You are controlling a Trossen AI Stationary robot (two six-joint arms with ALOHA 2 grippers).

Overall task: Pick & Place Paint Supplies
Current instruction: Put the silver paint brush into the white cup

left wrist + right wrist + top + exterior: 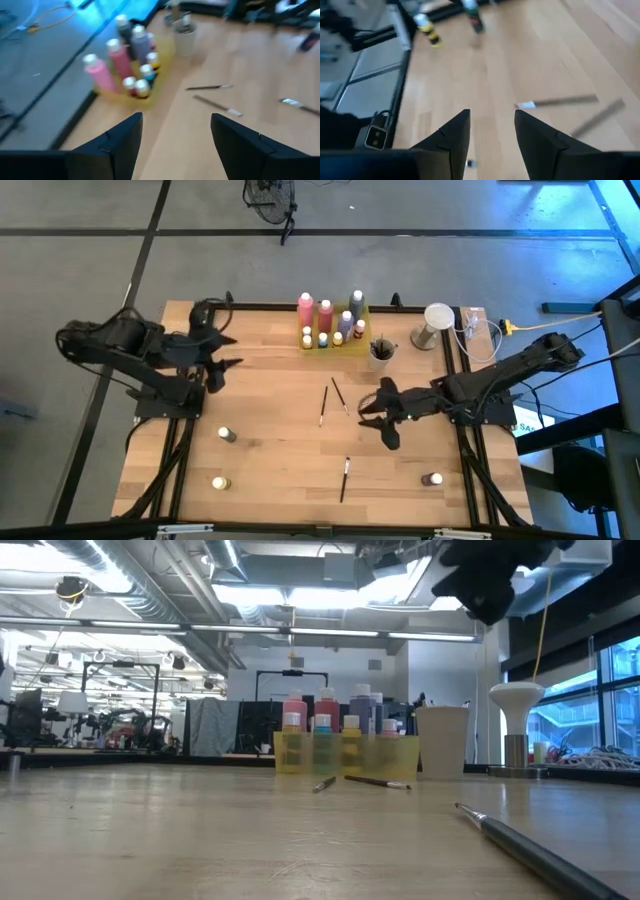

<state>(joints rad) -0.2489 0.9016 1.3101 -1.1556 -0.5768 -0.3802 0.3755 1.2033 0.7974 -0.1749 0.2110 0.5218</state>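
Over mid-table, hanging with fingers parted and nothing between them: right gripper (372, 412), just beside the two close-lying paintbrushes (333, 400). Looking down past those dark fingers (454, 134) at bare wood, with one light-tipped brush (555, 102) lying ahead and a second, blurred one beyond it. Seeming to be lining up for a brush pickup, not yet touching anything.

Farther out, lying alone toward the near edge: a third brush (345, 478). Standing loose around the near half: three small bottles (227, 434), well apart from one another. Waiting at the far edge: the yellow tray (331, 340) already crowded with pink, purple and small capped bottles, and the cup (380, 352) just beside it.

Off at the left side, hovering released and empty, facing the tray: left gripper (222, 352).

Calling next for a descent onto a thin, flat handle, fingers straddling it squarely, closing low to the wood.
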